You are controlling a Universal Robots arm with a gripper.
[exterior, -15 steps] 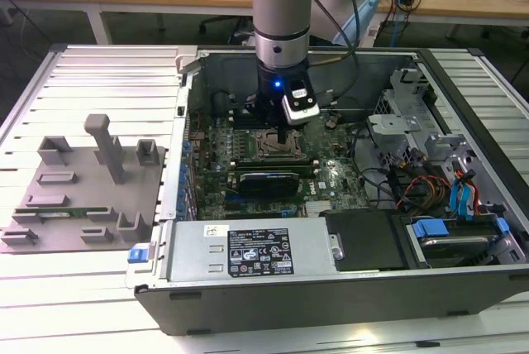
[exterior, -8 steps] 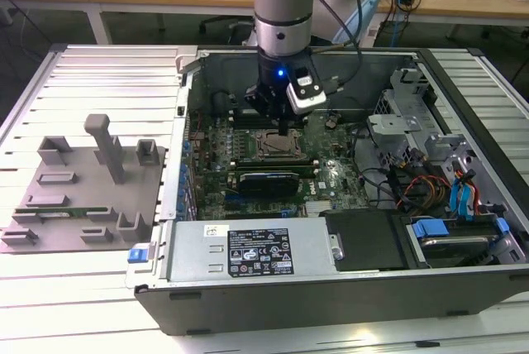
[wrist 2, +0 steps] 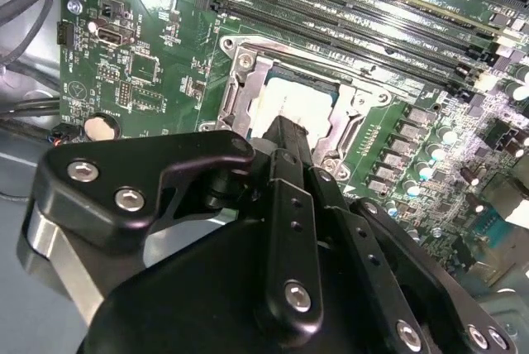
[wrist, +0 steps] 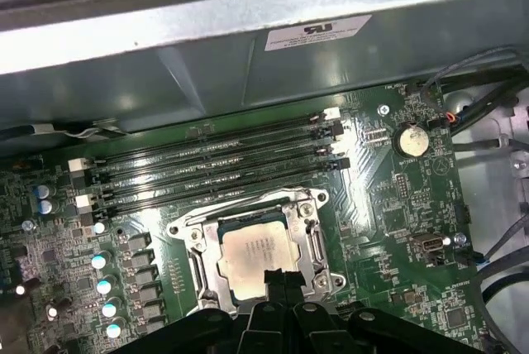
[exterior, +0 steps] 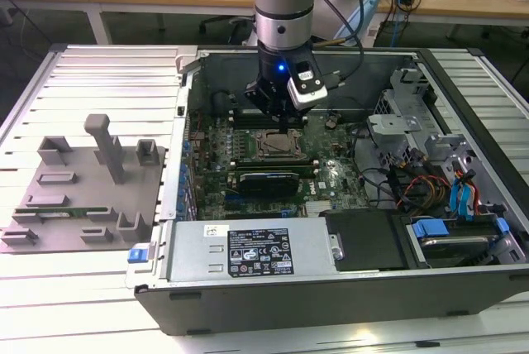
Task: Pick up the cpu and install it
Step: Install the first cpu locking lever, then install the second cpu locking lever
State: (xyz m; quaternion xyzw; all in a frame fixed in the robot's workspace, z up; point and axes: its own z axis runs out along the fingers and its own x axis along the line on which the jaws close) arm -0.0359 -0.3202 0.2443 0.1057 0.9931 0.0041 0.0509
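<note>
Seemingly closed and holding nothing, the claw point(wrist: 281, 281) hangs right above the cpu point(wrist: 254, 259) seated in its socket point(wrist: 256, 253); the chip's print is unreadable.

Labels on the power supply point(exterior: 252, 252) and case wall point(wrist: 318, 31): print unreadable.

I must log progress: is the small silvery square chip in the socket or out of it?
In: the silvery square chip lies flat inside the metal-framed socket.
</note>
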